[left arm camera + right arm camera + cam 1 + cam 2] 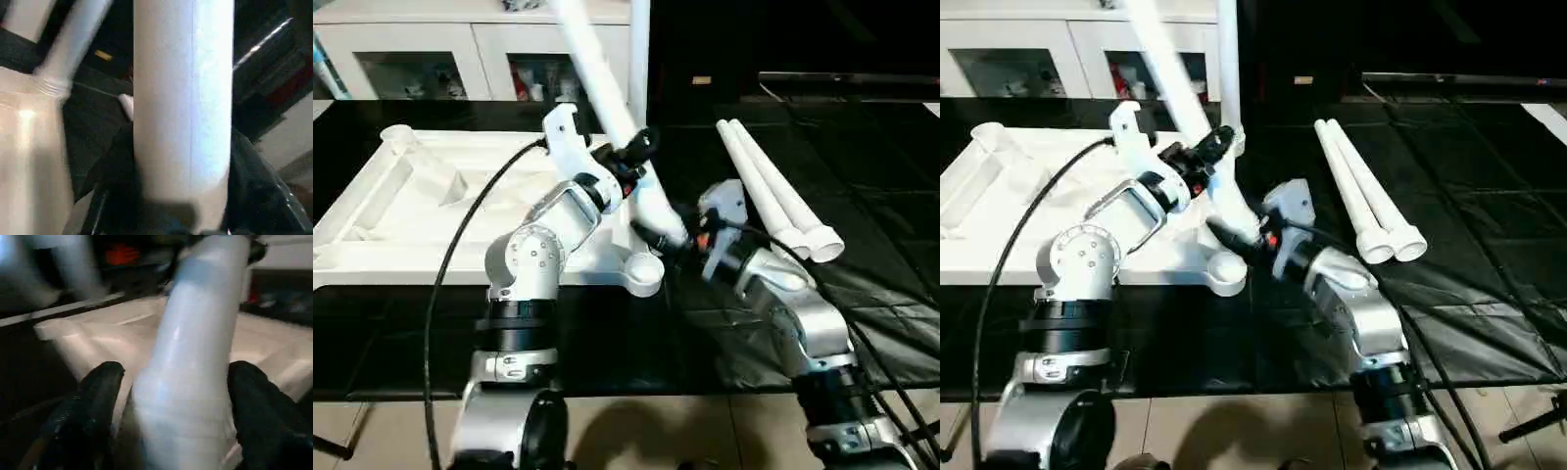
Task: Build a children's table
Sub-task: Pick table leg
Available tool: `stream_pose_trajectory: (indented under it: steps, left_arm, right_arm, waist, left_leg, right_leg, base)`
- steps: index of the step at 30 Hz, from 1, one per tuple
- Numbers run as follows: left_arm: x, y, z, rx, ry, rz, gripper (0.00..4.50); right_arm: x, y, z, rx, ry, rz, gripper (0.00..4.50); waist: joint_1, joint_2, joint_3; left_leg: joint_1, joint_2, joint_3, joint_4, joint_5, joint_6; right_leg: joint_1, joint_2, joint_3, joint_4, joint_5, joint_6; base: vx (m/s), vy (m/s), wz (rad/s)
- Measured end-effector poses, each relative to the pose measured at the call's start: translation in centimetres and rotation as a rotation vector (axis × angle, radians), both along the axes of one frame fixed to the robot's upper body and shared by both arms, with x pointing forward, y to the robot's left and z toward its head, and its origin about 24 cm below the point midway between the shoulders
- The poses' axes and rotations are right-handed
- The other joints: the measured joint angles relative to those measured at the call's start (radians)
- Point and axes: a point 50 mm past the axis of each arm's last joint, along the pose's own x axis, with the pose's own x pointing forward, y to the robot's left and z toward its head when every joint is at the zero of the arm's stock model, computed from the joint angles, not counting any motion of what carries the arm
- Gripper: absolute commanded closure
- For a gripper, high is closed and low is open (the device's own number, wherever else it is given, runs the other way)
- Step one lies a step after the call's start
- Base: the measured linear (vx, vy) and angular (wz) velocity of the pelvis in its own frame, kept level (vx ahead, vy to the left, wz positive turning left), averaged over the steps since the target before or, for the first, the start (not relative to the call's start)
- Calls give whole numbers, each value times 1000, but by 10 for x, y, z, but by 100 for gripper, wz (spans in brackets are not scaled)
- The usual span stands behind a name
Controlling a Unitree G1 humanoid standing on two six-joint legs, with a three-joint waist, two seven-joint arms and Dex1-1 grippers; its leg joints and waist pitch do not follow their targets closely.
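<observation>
The white table top [401,230] lies upside down on a black-covered surface. One leg [639,59] stands upright in its far right corner. A second leg [597,78] leans over the near right corner socket [646,272], its lower end just above it. My left gripper [631,152] is shut on this leaning leg in its lower part; the leg [183,98] sits tight between its dark fingers. My right gripper [663,238] is open around the leg's lower end [195,357], with gaps between the leg and its fingers [100,387].
Two loose legs [771,188] lie side by side on the black sheet to the right. A white cabinet with glass doors [431,59] stands behind the table top. A black cable [460,235] loops over my left forearm.
</observation>
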Motion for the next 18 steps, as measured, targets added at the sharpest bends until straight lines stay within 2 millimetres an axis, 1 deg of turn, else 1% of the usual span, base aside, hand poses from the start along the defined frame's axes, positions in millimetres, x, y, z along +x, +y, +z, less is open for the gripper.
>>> stream_pose_trajectory:
  steps: [1, 3, 5, 6, 7, 9, 11, 13, 18]
  left_arm:
    - [1, 7, 0, 18, -8, 21, 258]
    - [3, 13, 3, 22, -28, 43, 258]
    - [3, 14, 5, 32, -50, 37, 258]
    - [3, 16, 6, 43, -57, 32, 258]
    - [3, 18, 7, 57, -69, 21, 258]
    - [3, 22, 8, 75, -85, 11, 258]
    - [2, 21, 10, 92, -111, -38, 258]
    - [1, 17, 10, 103, -124, -86, 258]
    - [-5, 7, 11, 115, -161, -223, 259]
  right_arm:
    - [-3, -3, -5, 4, 38, 9, 73]
    - [-6, -5, -11, 12, 79, 17, 63]
    - [-6, -8, -11, -18, 68, 24, 36]
    - [-6, -11, -9, -48, 46, 18, 36]
    - [-5, -17, -7, -68, 17, 3, 26]
    - [-3, -25, -2, -55, -14, -16, 7]
    - [-1, -36, 6, 19, -29, -19, 2]
    - [2, -44, 16, 52, -48, -16, 0]
    - [10, -51, 38, 66, -42, 26, 0]
  waist:
    - [-2, 0, 0]
    - [0, 0, 0]
    - [3, 0, 0]
    - [5, 0, 0]
    - [5, 0, 0]
    - [4, 0, 0]
    - [4, 0, 0]
    - [3, 0, 0]
    - [1, 0, 0]
  left_leg:
    - [0, 0, 0, 0, 0, 0]
    - [0, 0, 0, 0, 0, 0]
    - [0, 0, 0, 1, 1, 1]
    - [0, 0, 0, 1, 1, 1]
    - [0, 0, 0, 2, 1, 1]
    - [0, 0, 0, 2, 1, 1]
    - [0, 0, 0, 2, 1, 1]
    - [0, 0, 1, 2, 1, 2]
    - [0, 0, 1, 2, 2, 2]
  right_leg:
    - [0, 0, 0, 0, 0, 0]
    - [0, 0, 0, 0, 0, 0]
    - [0, -1, 0, 0, 1, 0]
    - [0, -1, 0, 0, 1, 0]
    - [0, -1, 0, 0, 1, 0]
    - [0, -1, 1, 0, 2, 0]
    - [0, -1, 1, 0, 2, 0]
    - [0, -1, 1, 0, 2, -1]
    - [0, -1, 1, 2, 3, -1]
  base:
    - [0, 0, 0]
    - [0, 0, 0]
    - [0, 0, 0]
    - [0, 0, 0]
    - [0, 0, 0]
    - [0, 0, 0]
    - [0, 0, 0]
    - [0, 0, 0]
    - [0, 0, 0]
